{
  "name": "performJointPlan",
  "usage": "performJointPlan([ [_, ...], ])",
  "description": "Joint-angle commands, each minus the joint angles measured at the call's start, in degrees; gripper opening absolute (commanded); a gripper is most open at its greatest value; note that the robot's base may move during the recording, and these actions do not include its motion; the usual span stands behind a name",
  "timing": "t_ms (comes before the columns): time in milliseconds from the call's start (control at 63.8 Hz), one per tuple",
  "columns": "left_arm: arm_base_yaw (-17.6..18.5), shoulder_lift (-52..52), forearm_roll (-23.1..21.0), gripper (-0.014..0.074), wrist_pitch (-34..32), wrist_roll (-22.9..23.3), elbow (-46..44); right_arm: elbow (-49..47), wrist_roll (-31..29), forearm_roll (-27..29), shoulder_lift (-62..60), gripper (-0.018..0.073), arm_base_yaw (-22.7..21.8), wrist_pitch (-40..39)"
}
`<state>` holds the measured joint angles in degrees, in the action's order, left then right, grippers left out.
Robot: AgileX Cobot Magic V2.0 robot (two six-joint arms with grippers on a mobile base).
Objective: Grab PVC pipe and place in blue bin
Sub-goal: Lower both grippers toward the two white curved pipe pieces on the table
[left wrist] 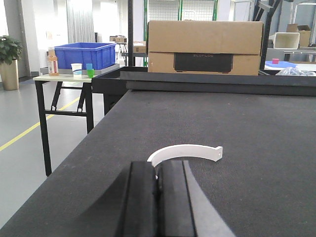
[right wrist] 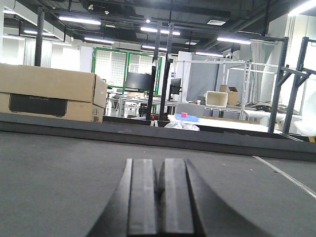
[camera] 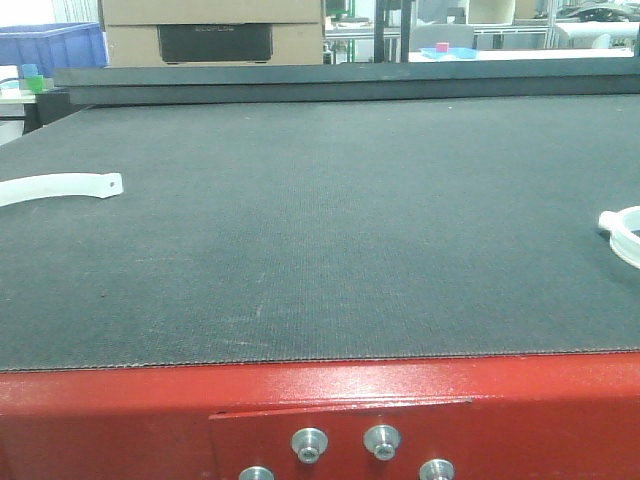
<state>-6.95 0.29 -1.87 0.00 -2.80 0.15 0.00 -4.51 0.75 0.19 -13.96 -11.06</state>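
Curved white PVC piece (left wrist: pixel 186 151) lies crosswise just ahead of the nearer left gripper (left wrist: pixel 158 170), jaws pressed together, empty.

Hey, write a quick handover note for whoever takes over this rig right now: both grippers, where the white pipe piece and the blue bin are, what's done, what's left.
Left gripper: shut, empty, low at the mat.
Right gripper: shut, empty, bare mat ahead of it.
Curved white PVC piece: lying flat just ahead of the left gripper, untouched.
A second white ring-shaped piece lies at the mat's right edge.
Blue bin: behind the side table, off the mat's far-left corner.
Done: nothing gripped.
Left: open, grasp the piece, carry it to the bin.
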Motion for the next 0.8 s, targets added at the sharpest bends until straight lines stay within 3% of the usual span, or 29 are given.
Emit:
performJointPlan([
  [0,-0.08,-0.29,-0.39,-0.0111,-1.05,0.31,-0.15,0.0,0.08,-0.01,-0.19,-0.0169,-0.3,-0.92],
  [314,-0.08,-0.29,-0.39,-0.0111,-1.05,0.31,-0.15,0.0,0.08,-0.01,-0.19,-0.0169,-0.3,-1.03],
  [549,-0.08,-0.29,-0.39,-0.0111,-1.05,0.31,-0.15,-0.47,0.08,0.25,-0.19,-0.0169,-0.3,-8.36],
  [721,-0.07,-0.29,-0.06,-0.0111,-1.05,0.19,-0.15,-5.97,0.08,1.51,-0.19,-0.0169,-0.3,-6.65],
  [784,-0.07,-0.29,2.38,-0.0111,-1.05,-0.08,-0.15,-8.08,0.08,2.78,-0.19,-0.0169,-0.3,-3.63],
])
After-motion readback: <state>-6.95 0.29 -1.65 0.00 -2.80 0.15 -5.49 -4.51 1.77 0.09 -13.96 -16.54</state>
